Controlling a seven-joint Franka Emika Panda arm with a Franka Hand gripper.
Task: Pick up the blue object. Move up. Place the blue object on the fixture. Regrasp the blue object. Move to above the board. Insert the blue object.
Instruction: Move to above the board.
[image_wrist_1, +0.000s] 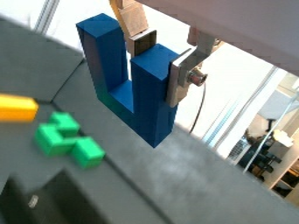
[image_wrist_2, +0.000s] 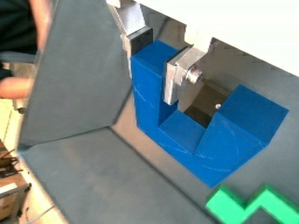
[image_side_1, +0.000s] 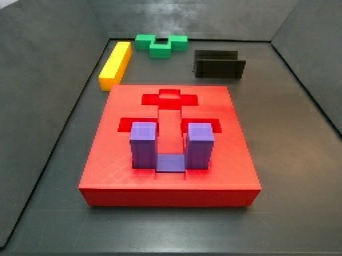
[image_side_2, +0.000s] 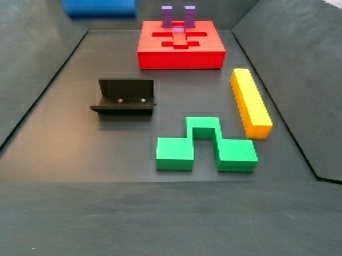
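Gripper (image_wrist_1: 163, 59) raised well above the floor, jaws clamped on 1 prong of the blue object (image_wrist_1: 131, 86), silver fingers (image_wrist_2: 181, 74) pressing its sides, bridge lowest, 2 prongs up, fixture (image_side_2: 126, 97) empty near the floor's middle, board (image_side_2: 181, 46) at the far edge.

Wrist views, both: close range, mounted on the arm, facing down past the gripper (image_wrist_1: 160, 54) (image_wrist_2: 156, 54) and blue object (image_wrist_1: 128, 77) (image_wrist_2: 198, 118) to the dark floor.

Side views, both: elevated, farther back, from opposite ends. Board (image_side_1: 170, 145) (image_side_2: 181, 46) centre-frame in one, upper centre in the other; fixture (image_side_1: 219, 64) (image_side_2: 124, 97) shared.
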